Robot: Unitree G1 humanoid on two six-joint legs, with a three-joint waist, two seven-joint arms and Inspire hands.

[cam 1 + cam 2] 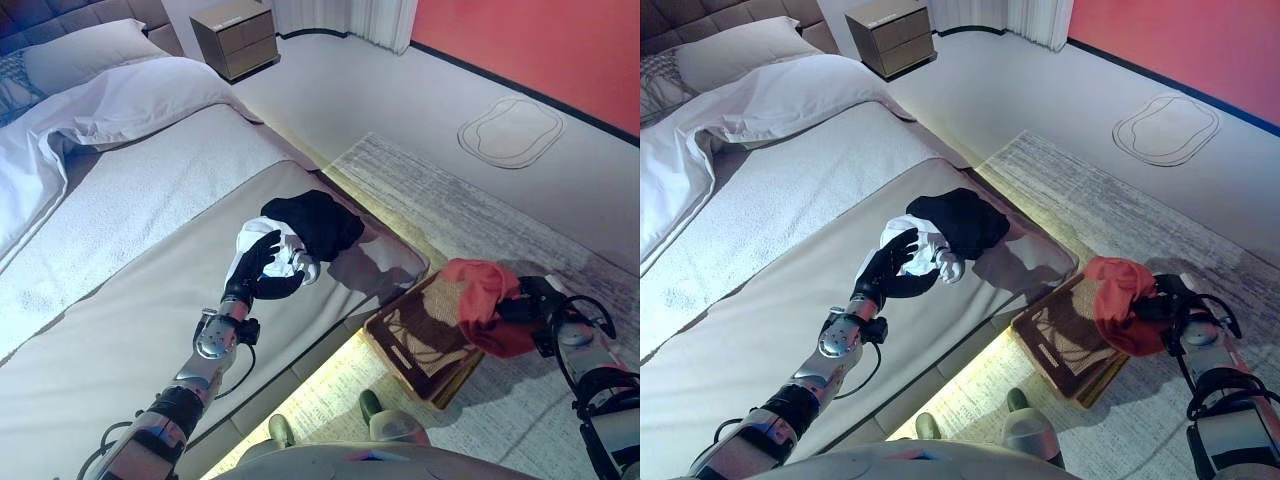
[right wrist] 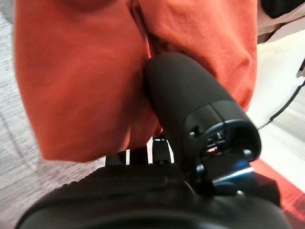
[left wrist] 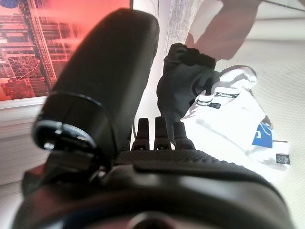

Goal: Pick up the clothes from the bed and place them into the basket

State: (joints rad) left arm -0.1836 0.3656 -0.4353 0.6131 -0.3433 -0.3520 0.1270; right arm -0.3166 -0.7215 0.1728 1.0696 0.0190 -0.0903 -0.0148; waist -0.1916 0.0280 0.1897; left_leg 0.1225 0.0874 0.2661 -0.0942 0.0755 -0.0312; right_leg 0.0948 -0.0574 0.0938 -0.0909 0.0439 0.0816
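Item 1, red garment [image 1: 487, 305]: I had it clamped in my right hand [image 1: 535, 305], thumb pressed into the cloth in the right wrist view, fingers curled behind it. It hung at lower right of the frame, over the right edge of the basket [image 1: 420, 345], which stood on the rug [image 1: 480, 215] just beside the bed [image 1: 130, 300].

Item 2, black garment [image 1: 315, 222] and white garment [image 1: 270, 245]: both lay together near the bed's edge, centre of frame, touching one another. My left hand [image 1: 262, 268] was at the white one, fingers wide and relaxed, thumb standing clear; I judged nothing was gripped there.

Risks, as I judged them:
- The red garment hung partly outside the basket rim; released there, it could drape over the edge or drop onto the rug.
- The cloth might cling to the fingers on release (folds were bunched round the thumb).
- The two pieces on the bed overlapped, so a left-hand grasp could take one and drag the other off the mattress edge, which was near.

Writing: the white garment carried small dark tags and a blue patch in the left wrist view; I saw print on them but could not read it reliably. No other lettering was legible.
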